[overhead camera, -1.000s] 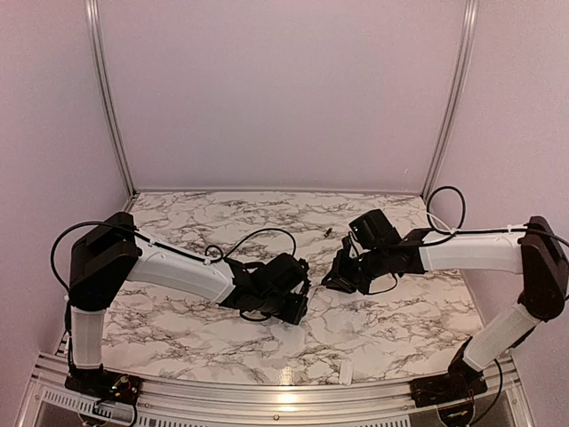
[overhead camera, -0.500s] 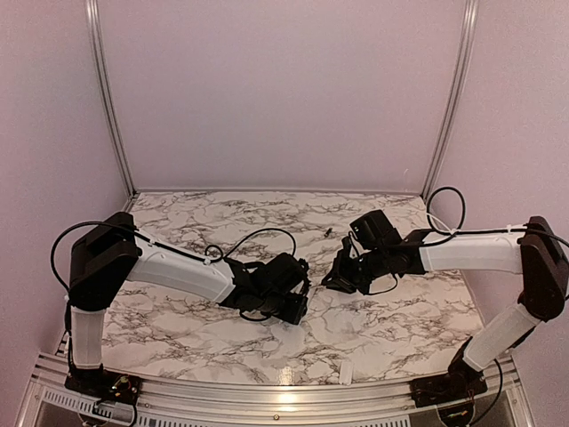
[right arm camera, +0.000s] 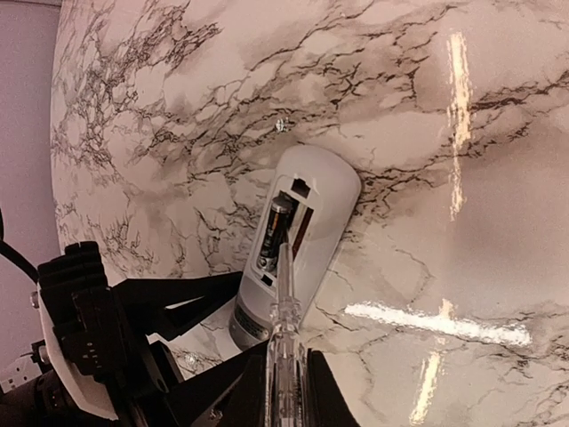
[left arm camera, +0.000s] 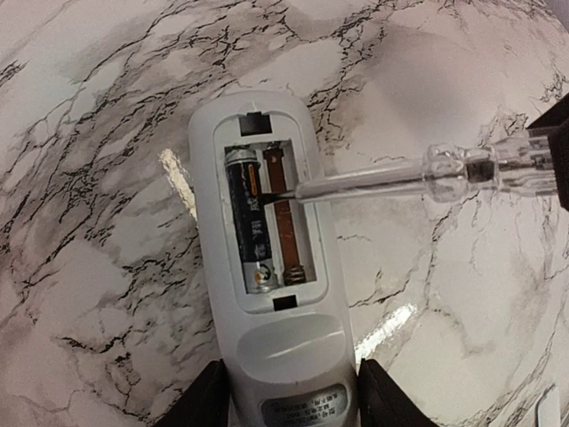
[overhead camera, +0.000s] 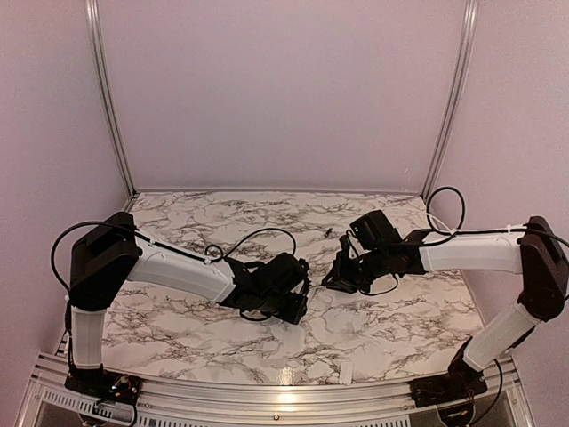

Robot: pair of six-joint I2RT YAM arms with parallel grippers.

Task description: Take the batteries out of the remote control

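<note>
A white remote control [left arm camera: 289,342] lies face down on the marble tabletop [left arm camera: 462,294], its back compartment [left arm camera: 286,227] uncovered. One dark battery [left arm camera: 247,222] with a silvery end sits in one slot, on the left as the left wrist camera sees it; the slot beside it shows only a brown strip and a small metal contact. The left pincer [left arm camera: 298,400], about half open, clamps the handset's rounded end between its black fingers. The right pincer [right arm camera: 283,396], closed tight, grips a clear-handled tool [left arm camera: 400,178] whose dark tip reaches into the compartment and meets the battery's side.
</note>
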